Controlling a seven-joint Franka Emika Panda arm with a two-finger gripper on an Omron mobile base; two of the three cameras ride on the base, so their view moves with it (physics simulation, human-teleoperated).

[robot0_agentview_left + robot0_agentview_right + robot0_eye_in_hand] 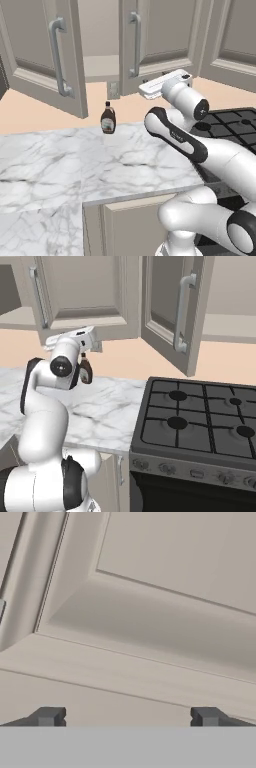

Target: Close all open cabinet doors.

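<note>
Three cabinet doors (50, 55) ajar, bottle (108, 118) label unreadable

Three taupe cabinet doors (172, 306) stand ajar above a marble counter (107, 406), dark sauce bottle (86, 371) and black gas stove (200, 418).

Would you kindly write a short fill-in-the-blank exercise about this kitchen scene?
1. The brown bottle stands on the ____ counter.
2. The gripper faces a cabinet door with its fingers ____.
3. The black stove has ____ burners.
4. Each door's handle is a ____ silver bar.

Missing words: marble; apart; four; vertical
</note>
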